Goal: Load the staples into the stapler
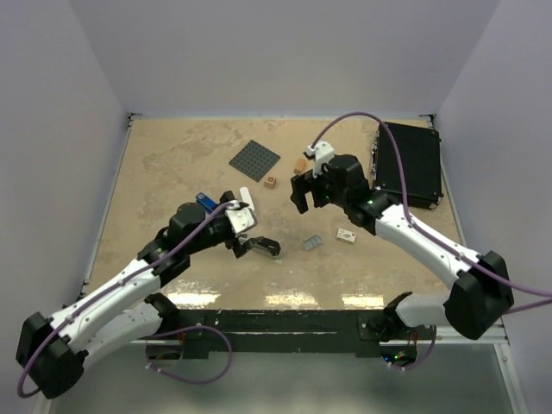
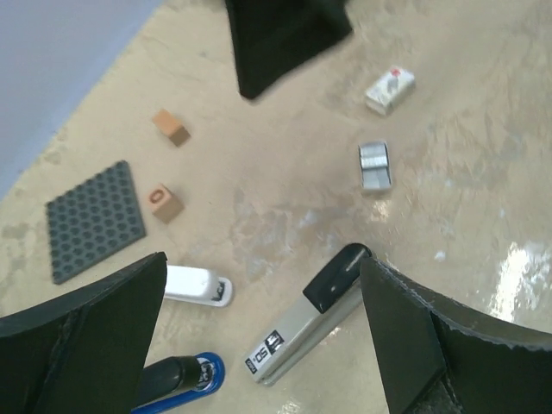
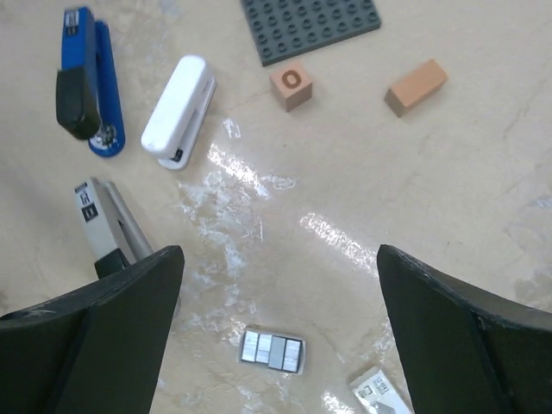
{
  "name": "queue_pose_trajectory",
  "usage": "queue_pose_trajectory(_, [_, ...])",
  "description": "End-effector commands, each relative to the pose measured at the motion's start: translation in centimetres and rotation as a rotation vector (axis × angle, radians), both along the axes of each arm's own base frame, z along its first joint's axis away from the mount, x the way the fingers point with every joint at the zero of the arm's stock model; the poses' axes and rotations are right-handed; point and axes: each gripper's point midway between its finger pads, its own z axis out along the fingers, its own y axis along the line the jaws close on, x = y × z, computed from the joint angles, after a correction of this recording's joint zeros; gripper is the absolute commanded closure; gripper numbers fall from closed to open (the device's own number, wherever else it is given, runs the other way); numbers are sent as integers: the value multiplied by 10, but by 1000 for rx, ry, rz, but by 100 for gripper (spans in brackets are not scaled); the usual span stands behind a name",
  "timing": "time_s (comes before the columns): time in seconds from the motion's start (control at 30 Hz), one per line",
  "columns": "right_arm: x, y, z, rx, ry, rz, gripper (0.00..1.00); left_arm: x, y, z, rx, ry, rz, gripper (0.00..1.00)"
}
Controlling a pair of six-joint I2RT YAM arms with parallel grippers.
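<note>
The left gripper [image 1: 256, 248] and right gripper [image 1: 304, 198] gape empty. Mid-frame lie staples box [image 1: 347, 235] and grey tray [image 1: 312, 243], just apart; grey stapler [image 2: 302, 328] lies bottom centre.

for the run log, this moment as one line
left end effector: open, over grey stapler | right end effector: open, near staple tray | staple box: on table

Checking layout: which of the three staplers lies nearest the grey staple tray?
The grey stapler with the black end; the white stapler and the blue stapler lie farther from the grey tray.

Grey staple tray [image 3: 272, 351] beside whitish box [image 3: 379, 395]
</note>
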Motion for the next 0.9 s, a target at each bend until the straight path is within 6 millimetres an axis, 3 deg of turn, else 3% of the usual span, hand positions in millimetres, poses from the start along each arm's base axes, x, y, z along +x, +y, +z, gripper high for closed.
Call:
queue_pose_trajectory(0.0, [-1, -27, 12, 129, -14, -204, 2, 4, -24, -15, 141, -44, -184, 1])
queue_pose_trajectory(0.03, [-1, -35, 12, 146, -9, -244, 2, 6, -28, -34, 192, 10, -207, 1])
queue_pose_trajectory(0.1, [1, -56, 3, 181, 18, -347, 2, 10, -35, -39, 246, -2, -259, 1])
queue_pose_trajectory(0.13, [-1, -62, 8, 207, 3, -370, 2, 11, -37, -57, 290, 42, -277, 1])
queue_pose_trajectory(0.17, [-3, -73, 0, 220, 12, -416, 2, 12, -40, -61, 314, 38, -302, 2])
queue_pose_trajectory(0.2, [-2, -76, 1, 238, 2, -433, 2, 15, -46, -58, 326, 30, -320, 5])
queue_pose_trajectory(0.23, [-5, -79, 7, 262, -12, -438, 2, 13, -48, -73, 370, 72, -345, 6])
queue_pose_trajectory(0.27, [-8, -81, 2, 266, -5, -442, 2, 13, -53, -74, 399, 55, -367, 6])
queue_pose_trajectory(0.3, [-8, -80, 5, 282, -15, -434, 2, 15, -58, -72, 411, 47, -380, 7])
queue_pose_trajectory(0.33, [-10, -80, 6, 290, -20, -431, 2, 14, -60, -86, 447, 78, -400, 9])
queue_pose_trajectory(0.4, [-10, -82, 0, 303, -21, -444, 2, 17, -66, -91, 479, 67, -432, 14])
queue_pose_trajectory(0.43, [-10, -84, -3, 302, -14, -463, 2, 12, -65, -108, 517, 124, -468, 16])
queue_pose_trajectory(0.47, [-10, -82, -4, 310, 1, -471, 2, 15, -71, -103, 526, 114, -489, 18])
queue_pose_trajectory(0.63, [-10, -80, -11, 303, 8, -458, 3, 10, -74, -130, 596, 210, -545, 23])
queue_pose_trajectory(0.87, [-13, -76, -21, 305, 44, -445, 3, 7, -73, -143, 654, 254, -591, 34])
